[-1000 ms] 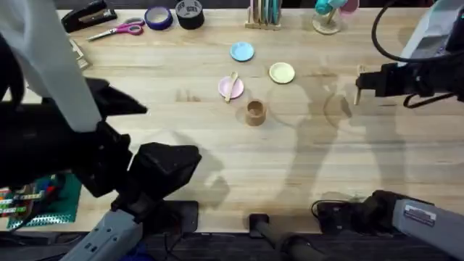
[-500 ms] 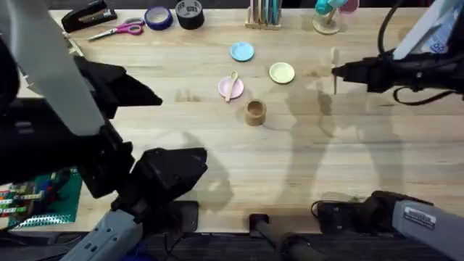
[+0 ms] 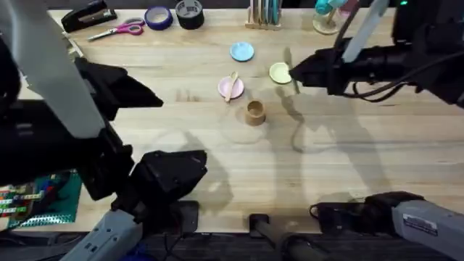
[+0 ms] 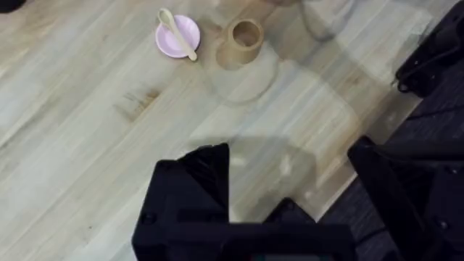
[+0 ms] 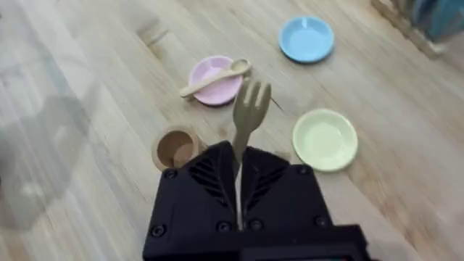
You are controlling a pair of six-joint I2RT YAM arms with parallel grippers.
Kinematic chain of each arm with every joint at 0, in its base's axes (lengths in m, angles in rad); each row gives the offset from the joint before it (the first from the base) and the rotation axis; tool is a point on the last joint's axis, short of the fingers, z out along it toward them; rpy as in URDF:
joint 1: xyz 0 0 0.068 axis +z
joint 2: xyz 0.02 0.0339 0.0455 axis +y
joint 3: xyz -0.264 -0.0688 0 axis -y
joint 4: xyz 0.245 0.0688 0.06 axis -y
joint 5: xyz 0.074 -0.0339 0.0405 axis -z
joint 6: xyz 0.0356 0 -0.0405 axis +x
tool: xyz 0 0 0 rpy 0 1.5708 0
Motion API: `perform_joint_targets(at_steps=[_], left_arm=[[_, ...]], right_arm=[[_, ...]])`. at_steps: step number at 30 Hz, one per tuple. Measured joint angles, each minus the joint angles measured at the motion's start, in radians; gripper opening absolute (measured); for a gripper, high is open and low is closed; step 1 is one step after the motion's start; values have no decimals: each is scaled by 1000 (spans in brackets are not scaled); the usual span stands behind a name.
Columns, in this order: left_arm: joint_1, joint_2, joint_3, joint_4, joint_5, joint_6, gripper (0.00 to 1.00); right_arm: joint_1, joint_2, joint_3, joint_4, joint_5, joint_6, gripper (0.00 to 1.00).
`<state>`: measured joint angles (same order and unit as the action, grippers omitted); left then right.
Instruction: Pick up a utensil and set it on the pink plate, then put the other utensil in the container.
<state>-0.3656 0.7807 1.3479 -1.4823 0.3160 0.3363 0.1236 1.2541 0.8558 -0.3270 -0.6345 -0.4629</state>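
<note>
The small pale wooden spoon (image 5: 216,78) lies across the small round pale pink plate (image 5: 215,81), bowl end past the rim. The right hand (image 5: 239,168) is clamped on the small pale wooden fork (image 5: 246,116) – tines forward, above the light wooden worktop (image 3: 348,145) near the brown cylindrical cup (image 5: 175,148). The overhead view places that fork (image 3: 290,70) beside the pale yellow plate (image 3: 281,72). The left hand (image 4: 290,177) hovers high – fingers spread apart, holding nothing.

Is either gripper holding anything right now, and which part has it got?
The right gripper holds the wooden fork by its handle, tines pointing away. The left gripper is open, holding nothing.
</note>
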Motion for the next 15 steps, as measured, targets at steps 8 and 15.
perform_joint_targets(at_steps=[8,15], left_arm=[[0,0,0,-72,2,1,994],[0,0,0,-82,-10,2,995]], right_arm=[[114,0,0,76,74,52,30],[115,-9,0,102,73,119,33]])
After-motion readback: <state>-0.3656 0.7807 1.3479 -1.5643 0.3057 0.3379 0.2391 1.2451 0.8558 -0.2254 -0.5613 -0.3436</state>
